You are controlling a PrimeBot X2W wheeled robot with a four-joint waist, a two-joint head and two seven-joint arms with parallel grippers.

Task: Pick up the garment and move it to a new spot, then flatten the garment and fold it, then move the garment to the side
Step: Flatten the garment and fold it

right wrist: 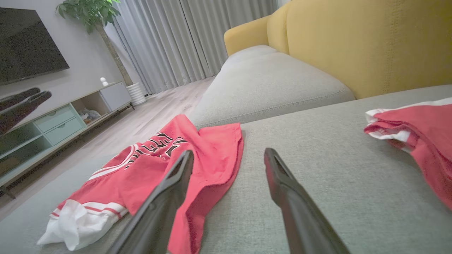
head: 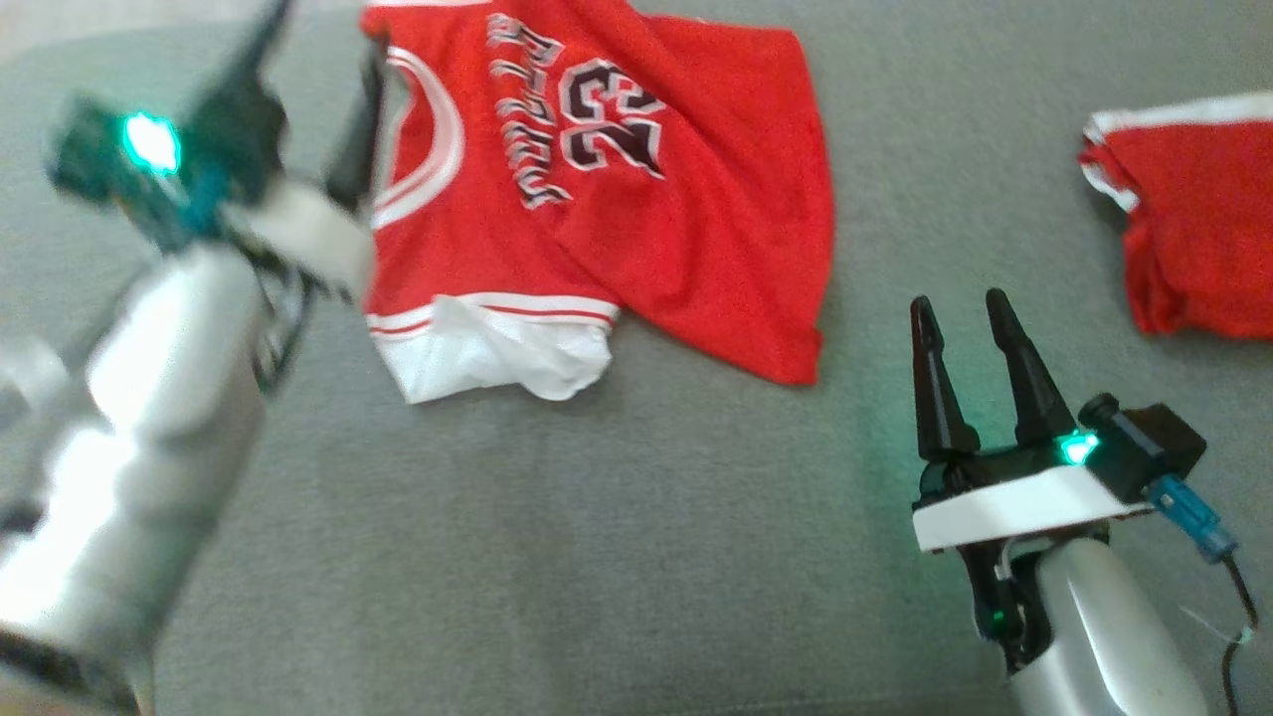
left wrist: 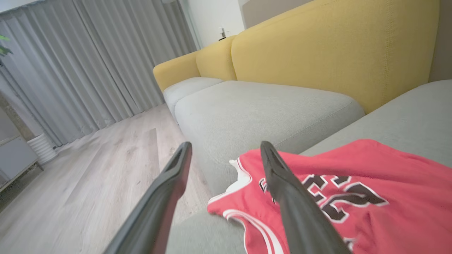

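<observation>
Right end effector (head: 970, 313) spread; jersey (head: 636, 189) lies lengthwise, white collar toward the left arm.

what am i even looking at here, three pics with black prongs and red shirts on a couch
It is a two-armed robot photographed by three of its cameras at once. The head view looks down from its head; the other two sit on its wrists, looking along each tool's two dark prongs. The left tool hovers at the neckline edge of a red jersey numbered 23, which lies spread and rumpled on a grey sofa seat. The right tool waits to the side over bare cushion. Both are open and hold nothing. A second red garment lies bunched farther right.
</observation>
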